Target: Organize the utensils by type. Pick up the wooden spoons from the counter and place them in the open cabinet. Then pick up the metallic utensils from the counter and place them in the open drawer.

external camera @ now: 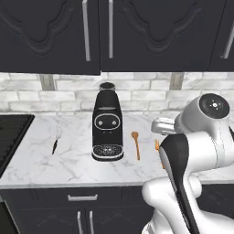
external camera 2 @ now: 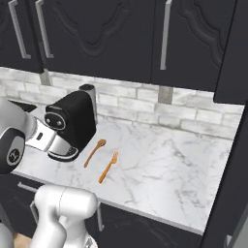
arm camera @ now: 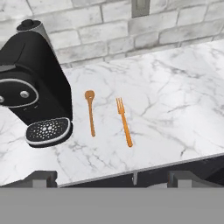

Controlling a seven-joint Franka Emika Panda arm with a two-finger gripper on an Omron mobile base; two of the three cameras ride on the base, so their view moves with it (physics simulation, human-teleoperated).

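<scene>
The pincer (arm camera: 112, 177) hangs back over the front edge of the counter (arm camera: 175, 87), jaws spread wide and holding nothing, its two dark fingertips (arm camera: 43, 178) rising at the bottom of the hand view. Ahead of it the slim wooden spoon (arm camera: 90, 111) lies flat on the marble, bowl toward the brick wall, just beside the black coffee machine (arm camera: 33, 87); the orange fork (arm camera: 124, 121) lies parallel on its other side, near but not touching. In the left base view the silver fork with the dark handle (external camera: 55, 139) rests on the far side of the machine, well apart from the other two. Nothing looks sorted yet, and I judge the spoon the first thing to fetch. The risks sit mostly in that tight grouping: spoon and fork are alike in colour and length (easy to confuse from above), so a descent aimed slightly off could close on the fork and send it to the cabinet. The spoon's nearness to the machine could also let one finger strike the housing. Both handles are thin and flat on hard marble, so jaws closing too high may skate over them, or flick one toward the edge.
</scene>
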